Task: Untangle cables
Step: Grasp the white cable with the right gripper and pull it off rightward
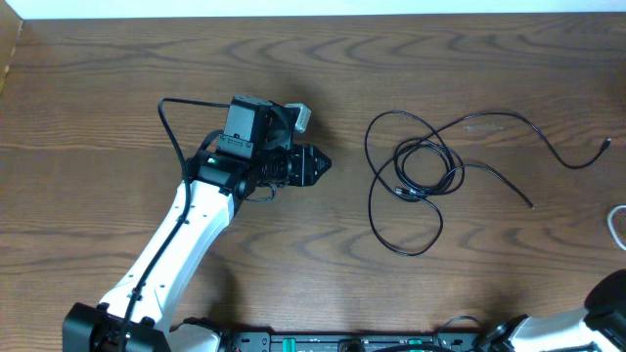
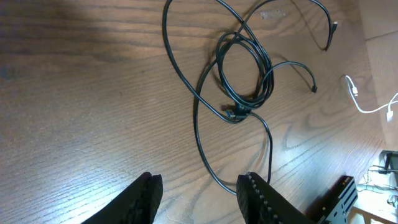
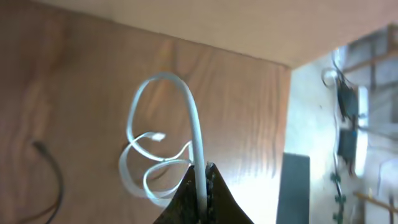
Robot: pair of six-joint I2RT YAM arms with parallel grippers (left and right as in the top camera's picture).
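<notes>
Right claw (image 3: 202, 177) is clamped shut on the white cable (image 3: 194, 118); hold it aside, and lower your open, empty left claw (image 2: 199, 186) onto the black cables (image 2: 236, 113) near their knot.

Light: bright, even | glare: left wrist view, tabletop (image 2: 74, 180) | blur: right wrist view soft

**Overhead:** bare wood of the table (image 1: 117, 88) lies open to the left of and beyond my left gripper (image 1: 321, 163). A narrow bare strip separates it from the black cables (image 1: 421, 171), whose loops and loose ends sprawl rightward, barring a flat sweep.

**Left wrist:** one strand lies well below its parted fingers.

**Right wrist:** my right gripper (image 3: 200, 180) pinches the white cable (image 3: 189, 106) near the table's edge.
</notes>
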